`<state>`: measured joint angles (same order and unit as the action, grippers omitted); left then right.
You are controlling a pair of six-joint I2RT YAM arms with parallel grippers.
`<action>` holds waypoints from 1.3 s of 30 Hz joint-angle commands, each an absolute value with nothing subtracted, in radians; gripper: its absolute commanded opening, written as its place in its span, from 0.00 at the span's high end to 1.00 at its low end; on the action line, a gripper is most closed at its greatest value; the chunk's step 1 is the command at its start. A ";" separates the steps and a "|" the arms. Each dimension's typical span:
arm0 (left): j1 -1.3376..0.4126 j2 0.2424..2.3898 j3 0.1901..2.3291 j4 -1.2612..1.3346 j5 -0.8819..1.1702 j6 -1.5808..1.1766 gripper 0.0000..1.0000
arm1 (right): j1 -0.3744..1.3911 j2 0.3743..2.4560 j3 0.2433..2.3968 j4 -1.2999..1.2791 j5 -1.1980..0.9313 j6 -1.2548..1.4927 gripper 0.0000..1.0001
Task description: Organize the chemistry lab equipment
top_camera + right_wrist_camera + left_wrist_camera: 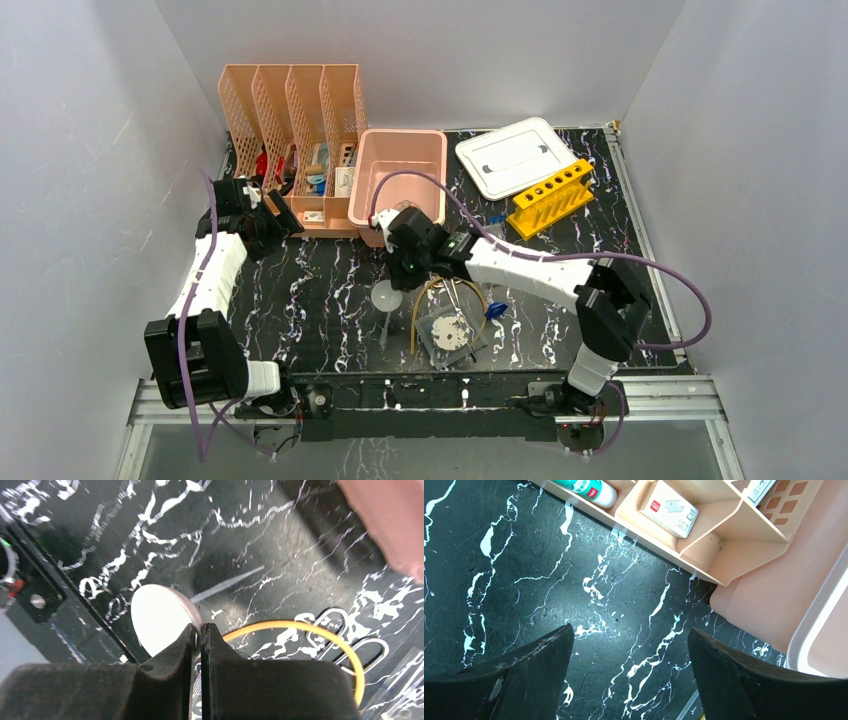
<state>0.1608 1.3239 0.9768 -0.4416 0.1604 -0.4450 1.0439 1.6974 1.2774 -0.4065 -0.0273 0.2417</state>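
As you look out from the arm bases: the square wire gauze mat lies nearest you, on the near side of your right claw (pixel 201 627) and a little to its right, with a pale round patch in its middle.
yellow rubber tube (pixel 290 622): lies in a loop on the table just right of that claw's tips and arches around the far side of the gauze mat.
blue clip (pixel 495 312): sits on the table to the claw's right, just outside the tube's loop.
small white bowl (pixel 157 620): sits at the very tips of your right claw, on their left side, with its rim meeting the fingers.
right claw: its fingers are drawn together to a thin slit, and the bowl's rim seems nipped in it.
left claw (pixel 630 630): its fingers stand wide apart with nothing between them, above the bare marbled table (pixel 524 570).
peach file holder (pixel 724 545): its front corner is just beyond your left claw, and a small white box (pixel 669 510) lies in one bay.
pink tub (pixel 403 132): stands just beyond your right claw.
yellow tube rack (pixel 550 197): lies beyond that claw and to its right, well apart.
white lid (pixel 515 157): lies flat just beyond the rack.
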 commanded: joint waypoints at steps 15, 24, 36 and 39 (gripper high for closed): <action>0.167 1.302 0.976 -0.437 0.188 -0.437 0.16 | 0.684 2.051 2.107 -0.508 -0.182 0.124 0.87; 0.166 1.336 0.979 -0.433 0.199 -0.437 0.16 | 0.610 2.341 2.351 -0.434 -0.189 0.174 0.88; 0.166 1.364 0.988 -0.434 0.206 -0.437 0.16 | 0.606 2.432 2.298 -0.295 -0.192 0.187 0.88; 0.166 1.364 0.988 -0.436 0.203 -0.436 0.16 | 0.610 2.458 2.308 -0.297 -0.201 0.171 0.88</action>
<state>0.1608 1.3689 0.9768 -0.4255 0.1848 -0.4450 0.6037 2.4233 2.2623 -0.3630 -0.1768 0.1864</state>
